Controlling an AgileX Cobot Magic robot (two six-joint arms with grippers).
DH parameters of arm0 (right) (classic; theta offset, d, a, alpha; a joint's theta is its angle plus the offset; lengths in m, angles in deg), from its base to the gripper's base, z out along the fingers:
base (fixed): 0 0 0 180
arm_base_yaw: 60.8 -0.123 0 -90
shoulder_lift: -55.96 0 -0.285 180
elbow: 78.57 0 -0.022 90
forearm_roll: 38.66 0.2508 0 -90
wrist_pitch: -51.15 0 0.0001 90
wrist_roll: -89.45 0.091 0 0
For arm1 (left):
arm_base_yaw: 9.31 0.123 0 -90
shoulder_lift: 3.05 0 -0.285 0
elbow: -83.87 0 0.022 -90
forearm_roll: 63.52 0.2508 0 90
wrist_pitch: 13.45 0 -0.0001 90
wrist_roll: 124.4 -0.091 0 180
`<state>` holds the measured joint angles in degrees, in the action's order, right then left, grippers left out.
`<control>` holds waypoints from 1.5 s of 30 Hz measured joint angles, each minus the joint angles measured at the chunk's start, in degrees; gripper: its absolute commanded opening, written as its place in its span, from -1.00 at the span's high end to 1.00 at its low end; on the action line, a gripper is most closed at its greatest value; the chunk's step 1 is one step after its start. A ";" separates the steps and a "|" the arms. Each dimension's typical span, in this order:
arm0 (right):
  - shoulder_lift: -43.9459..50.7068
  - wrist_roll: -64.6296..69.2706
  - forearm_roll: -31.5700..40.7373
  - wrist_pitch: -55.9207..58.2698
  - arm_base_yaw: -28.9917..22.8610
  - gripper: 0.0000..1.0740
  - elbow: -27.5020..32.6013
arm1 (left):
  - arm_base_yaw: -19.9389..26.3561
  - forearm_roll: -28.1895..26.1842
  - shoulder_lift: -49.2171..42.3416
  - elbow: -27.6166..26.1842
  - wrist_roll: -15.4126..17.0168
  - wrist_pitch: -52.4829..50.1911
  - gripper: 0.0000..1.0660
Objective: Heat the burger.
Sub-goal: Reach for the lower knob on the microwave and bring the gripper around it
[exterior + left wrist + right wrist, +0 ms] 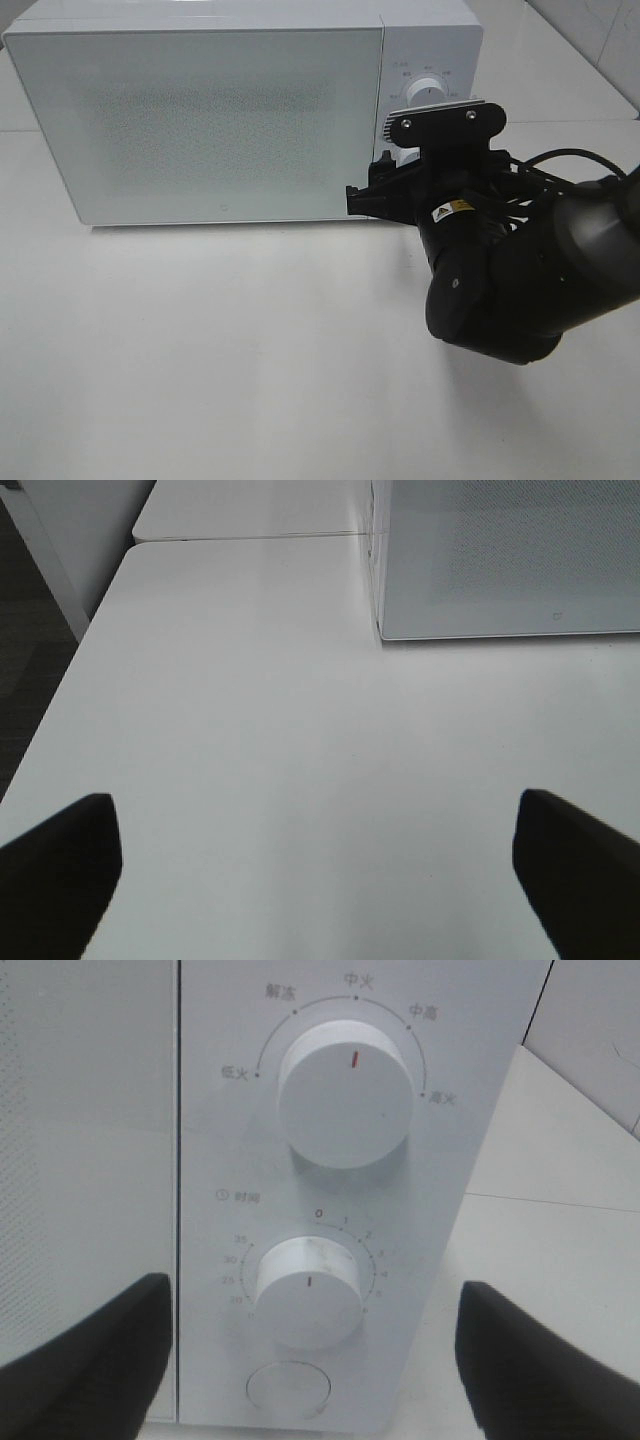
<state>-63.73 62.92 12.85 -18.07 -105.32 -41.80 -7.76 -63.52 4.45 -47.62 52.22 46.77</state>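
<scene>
- L gripper [315, 810]: fingers wide apart, nothing betw. them, over bare white table [250, 730]. It sits off the microwave's left front corner and isn't seen in the high view.
- Microwave [200, 120]: white, at the back of the table. Its frosted door [200, 130] is shut.
- Burger: not seen in any view, so can't tell where it is.
- Control panel, right of the door: upper knob [345, 1095] has its red mark at the top middle. Lower knob [308, 1290] has its tick twd. 0. A round button [290, 1390] sits under it.
- R gripper [315, 1295]: up at the panel w/ fingers apart, one each side of the lower knob, clear of it and gripping nothing.
- R arm [520, 280]: black, comes in from the right edge.
</scene>
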 measured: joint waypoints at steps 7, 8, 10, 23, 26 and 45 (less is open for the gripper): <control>-2.92 0.80 -1.32 0.00 2.18 -0.40 -3.67 | 0.00 0.00 0.00 0.00 0.00 0.00 -0.87; -3.32 0.80 -1.49 0.00 2.41 -0.40 -4.01 | 0.00 0.00 0.00 0.00 0.00 0.00 -0.87; -4.13 0.97 -1.95 0.17 2.64 -0.40 -4.76 | 0.00 0.00 0.00 0.00 0.00 0.00 -0.87; -7.62 3.44 -4.30 1.89 5.33 -0.40 -7.73 | 0.00 0.00 0.00 0.00 0.00 0.00 -0.87; -7.62 4.70 -5.67 2.64 6.13 -0.40 -7.73 | 0.00 0.00 0.00 0.00 0.00 0.00 -0.87; -7.79 6.70 -7.62 3.67 6.65 0.37 -7.56 | 0.00 0.00 0.00 0.00 0.00 0.00 -0.87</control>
<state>-71.52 69.63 5.23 -14.40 -98.67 -49.36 -7.76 -63.52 4.45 -47.62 52.22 46.77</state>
